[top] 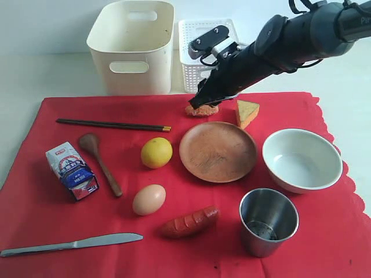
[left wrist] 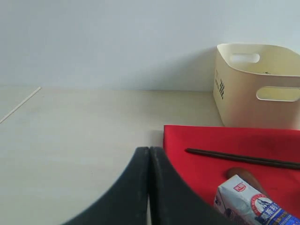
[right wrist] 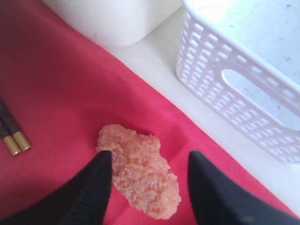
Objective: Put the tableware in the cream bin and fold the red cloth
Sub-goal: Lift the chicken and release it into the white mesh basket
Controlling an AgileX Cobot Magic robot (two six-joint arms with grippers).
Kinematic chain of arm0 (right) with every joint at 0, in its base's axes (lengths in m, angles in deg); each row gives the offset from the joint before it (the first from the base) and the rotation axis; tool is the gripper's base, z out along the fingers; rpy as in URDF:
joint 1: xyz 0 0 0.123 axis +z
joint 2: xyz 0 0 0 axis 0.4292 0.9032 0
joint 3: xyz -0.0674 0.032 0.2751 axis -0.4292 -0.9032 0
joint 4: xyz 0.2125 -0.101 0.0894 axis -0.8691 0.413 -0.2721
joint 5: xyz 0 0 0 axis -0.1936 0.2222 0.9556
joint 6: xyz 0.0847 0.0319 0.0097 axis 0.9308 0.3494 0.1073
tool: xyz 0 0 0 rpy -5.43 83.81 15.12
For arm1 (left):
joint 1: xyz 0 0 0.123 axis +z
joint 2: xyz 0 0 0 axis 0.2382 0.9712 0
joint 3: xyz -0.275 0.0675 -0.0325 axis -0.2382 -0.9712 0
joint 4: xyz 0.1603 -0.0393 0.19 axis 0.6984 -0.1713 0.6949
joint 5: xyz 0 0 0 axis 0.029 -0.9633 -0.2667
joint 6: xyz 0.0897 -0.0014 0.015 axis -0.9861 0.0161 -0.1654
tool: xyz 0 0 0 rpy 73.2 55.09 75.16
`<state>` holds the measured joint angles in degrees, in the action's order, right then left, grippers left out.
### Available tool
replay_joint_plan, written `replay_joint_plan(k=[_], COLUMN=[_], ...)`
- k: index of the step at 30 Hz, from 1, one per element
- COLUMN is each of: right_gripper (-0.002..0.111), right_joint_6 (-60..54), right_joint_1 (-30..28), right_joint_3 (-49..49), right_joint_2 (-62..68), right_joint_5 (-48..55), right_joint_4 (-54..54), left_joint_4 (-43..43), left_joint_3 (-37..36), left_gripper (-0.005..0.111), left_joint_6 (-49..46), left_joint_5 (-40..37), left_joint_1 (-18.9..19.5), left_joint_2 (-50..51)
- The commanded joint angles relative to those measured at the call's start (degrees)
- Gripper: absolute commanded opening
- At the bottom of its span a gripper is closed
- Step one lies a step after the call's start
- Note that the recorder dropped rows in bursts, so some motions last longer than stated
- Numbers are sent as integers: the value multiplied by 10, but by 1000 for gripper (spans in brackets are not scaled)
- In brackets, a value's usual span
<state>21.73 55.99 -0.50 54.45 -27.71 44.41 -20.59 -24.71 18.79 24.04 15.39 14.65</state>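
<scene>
Tableware first, since none of it is in the cream bin (top: 116,84) yet. Taking the wooden plate (top: 217,152) as the centre of the dial in the exterior view, the bin sits at 11 o'clock, off the red cloth (top: 52,226). On the cloth we've got the chopsticks (top: 113,124) at 10, wooden spoon (top: 99,162) at 9, knife (top: 72,244) at 8, steel cup (top: 268,221) at 5 and white bowl (top: 301,159) at 3.

We reckon the step in hand is actually clearing food. The right gripper (right wrist: 149,164) hangs over the orange patty (right wrist: 140,180) at 12 o'clock, jaws roughly half apart with the patty between them. To do it well we'd centre on the patty's narrow width and come down a touch. Then we'd pinch gently so nothing breaks and no cloth gets caught, and lift straight up. The white lattice basket (top: 188,58) just behind looks like the likely drop.

Only the right wrist view shows the fit: one fingertip (right wrist: 96,183) hangs over the patty's edge, the other stands clear of it. The exterior view hides that under the arm (top: 278,40), but it alone gives us the whole layout. The left gripper (left wrist: 149,154) shows up only in its own wrist view. Its fingers are pressed together holding nothing, over the table (left wrist: 70,140) beside the cloth's corner.
</scene>
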Motion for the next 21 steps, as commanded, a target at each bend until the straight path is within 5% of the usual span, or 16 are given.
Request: replay_joint_plan(k=[1, 17, 21], right_gripper=[69, 73, 64], right_joint_6=[4, -27, -41], right_joint_1=[1, 1, 1], right_joint_3=[-3, 31, 31], right_joint_2=[-5, 70, 73], right_joint_5=[-5, 13, 8], right_joint_4=[3, -2, -1], left_joint_4=[-1, -1, -1], left_joint_3=[0, 0, 0], left_gripper=[0, 0, 0], left_joint_6=[-1, -1, -1], left_joint_5=[1, 1, 1], left_joint_1=[1, 1, 1], left_joint_2=[-3, -3, -3])
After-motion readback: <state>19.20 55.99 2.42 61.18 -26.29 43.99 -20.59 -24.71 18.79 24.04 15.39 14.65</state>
